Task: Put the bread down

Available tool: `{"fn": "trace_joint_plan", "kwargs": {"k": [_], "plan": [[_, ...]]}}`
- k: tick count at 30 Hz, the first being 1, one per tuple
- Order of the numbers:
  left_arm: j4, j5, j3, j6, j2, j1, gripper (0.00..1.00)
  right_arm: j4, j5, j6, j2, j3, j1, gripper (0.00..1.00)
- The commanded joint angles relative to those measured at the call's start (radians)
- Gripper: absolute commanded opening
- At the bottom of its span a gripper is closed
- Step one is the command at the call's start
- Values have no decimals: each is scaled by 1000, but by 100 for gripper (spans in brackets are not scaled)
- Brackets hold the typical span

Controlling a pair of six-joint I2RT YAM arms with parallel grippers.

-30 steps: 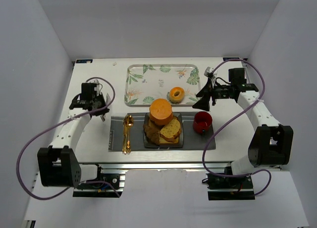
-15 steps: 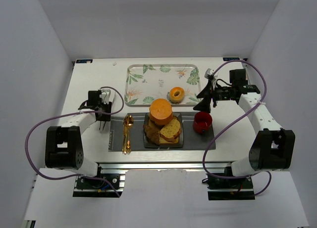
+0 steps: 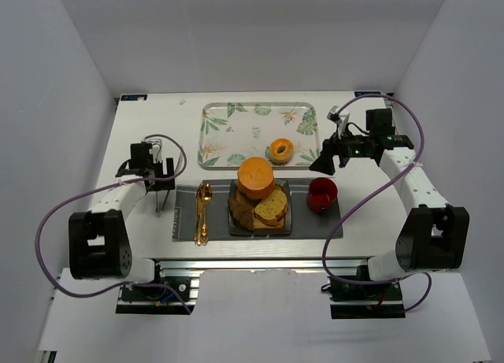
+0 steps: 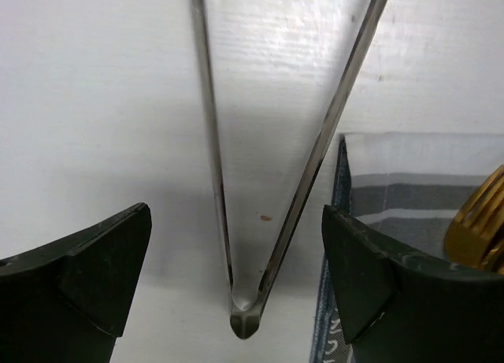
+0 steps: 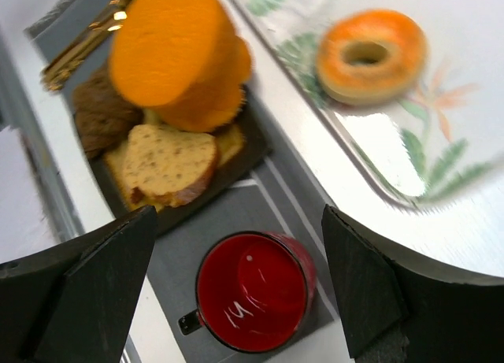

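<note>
The bread (image 3: 272,206) is a tan speckled slice with a brown crust. It leans among other pieces on the dark square plate (image 3: 260,230), in front of a round orange cake (image 3: 256,176). In the right wrist view the bread (image 5: 168,162) lies at upper left. My right gripper (image 3: 324,160) hangs open and empty over the red cup (image 5: 253,300), to the right of the plate. My left gripper (image 3: 162,183) stands open at the left of the mat. Metal tongs (image 4: 244,320) lie on the table between its jaws, touching neither one.
A grey placemat (image 3: 186,221) carries the plate, the red cup (image 3: 322,194) and a gold spoon (image 3: 202,213). Behind it sits a leaf-patterned tray (image 3: 236,127) with a donut (image 3: 280,150). The mat's edge (image 4: 340,190) and the spoon (image 4: 480,221) lie just right of the tongs.
My left gripper has gone from shut to wide open, and the tongs now rest free on the table. The right gripper has drawn back slightly to the right.
</note>
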Motion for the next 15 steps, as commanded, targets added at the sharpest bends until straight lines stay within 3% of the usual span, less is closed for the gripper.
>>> {"fn": "trace_joint_plan", "kwargs": {"k": [1, 9, 15], "plan": [[-18, -38, 77, -111, -121, 5, 98, 93, 170, 167, -7, 51, -4, 89], [-103, 15, 178, -338, -364, 7, 98, 135, 141, 344, 59, 175, -4, 89], [-25, 233, 112, -465, -550, 7, 98, 130, 77, 397, 120, 255, -3, 89]]}}
